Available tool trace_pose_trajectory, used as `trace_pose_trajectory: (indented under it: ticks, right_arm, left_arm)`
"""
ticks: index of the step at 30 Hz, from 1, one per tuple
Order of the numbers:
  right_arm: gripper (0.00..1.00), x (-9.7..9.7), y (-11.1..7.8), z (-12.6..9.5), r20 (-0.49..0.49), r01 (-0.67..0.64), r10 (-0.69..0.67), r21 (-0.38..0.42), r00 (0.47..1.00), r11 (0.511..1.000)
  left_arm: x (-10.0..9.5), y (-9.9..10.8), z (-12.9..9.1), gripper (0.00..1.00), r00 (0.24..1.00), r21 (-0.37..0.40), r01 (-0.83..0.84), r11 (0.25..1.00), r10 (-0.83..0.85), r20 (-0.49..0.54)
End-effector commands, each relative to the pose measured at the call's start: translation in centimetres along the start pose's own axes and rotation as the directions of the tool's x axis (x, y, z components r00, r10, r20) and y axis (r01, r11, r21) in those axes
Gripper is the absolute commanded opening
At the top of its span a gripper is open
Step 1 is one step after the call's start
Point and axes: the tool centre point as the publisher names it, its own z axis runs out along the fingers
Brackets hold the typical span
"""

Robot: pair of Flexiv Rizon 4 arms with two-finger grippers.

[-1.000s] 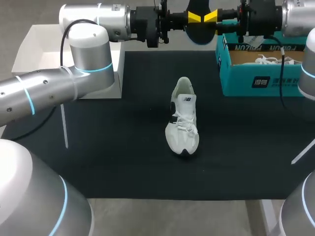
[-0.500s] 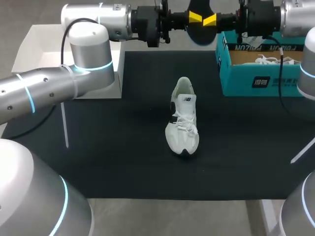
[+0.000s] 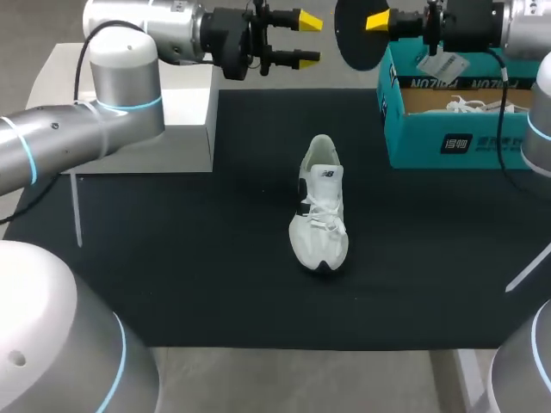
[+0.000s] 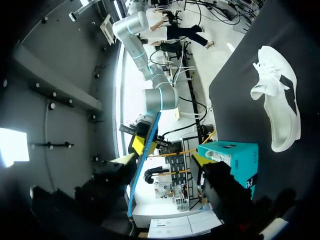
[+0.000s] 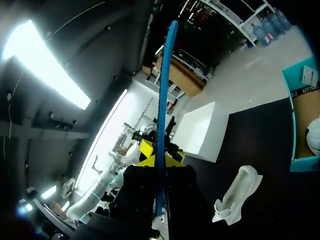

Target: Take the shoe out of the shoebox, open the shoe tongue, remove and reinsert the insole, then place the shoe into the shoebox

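Black table [image 3: 215,284] bears a white shoe [image 3: 320,206]; teal shoebox [image 3: 430,144]; white box [image 3: 189,105].

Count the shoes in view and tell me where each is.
2. One white shoe lies on the black mat mid-table; a second shoe, mostly hidden, sits in the teal shoebox.

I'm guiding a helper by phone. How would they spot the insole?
Start at the teal shoebox at the far right of the black mat. Just left of it, in the air, the right end effector holds the insole: a flat dark oval, unlike the white shoe lying mid-mat.
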Motion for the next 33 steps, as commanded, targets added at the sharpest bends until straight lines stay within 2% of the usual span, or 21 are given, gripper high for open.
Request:
trace_pose_trajectory:
  ticks: [1,7,9,12,15,33]
  right_arm:
    - [0.0,0.9,0.1,-0.4,0.013,0.122,-0.122,-0.043,0.992,0.992]
    - [0.0,1.8,1.3,-0.4,0.039,0.246,-0.245,-0.05,0.969,0.968]
    - [0.0,1.9,1.6,-0.3,0.048,0.271,-0.269,-0.054,0.962,0.961]
    - [0.0,1.9,1.9,-0.1,0.064,0.291,-0.287,-0.057,0.956,0.955]
    - [0.0,2.0,2.1,0.1,0.095,0.3,-0.294,-0.055,0.951,0.953]
    - [0.0,2.0,2.1,0.1,0.095,0.3,-0.294,-0.055,0.951,0.953]
  left_arm:
    - [0.1,0.5,-5.4,1.0,0.986,0.148,0.017,0.989,0.008,-0.169]
    - [0.7,0.2,-10.0,1.0,0.959,0.082,0.052,0.995,-0.027,-0.282]
    - [1.0,-0.2,-10.9,1.0,0.952,0.084,0.072,0.994,-0.043,-0.303]
    - [1.3,-0.2,-11.9,1.0,0.944,0.045,0.081,0.996,-0.062,-0.324]
    - [1.4,0.1,-12.5,1.0,0.938,-0.017,0.093,0.995,-0.094,-0.333]
    - [1.4,0.1,-12.5,1.0,0.938,-0.017,0.093,0.995,-0.094,-0.333]
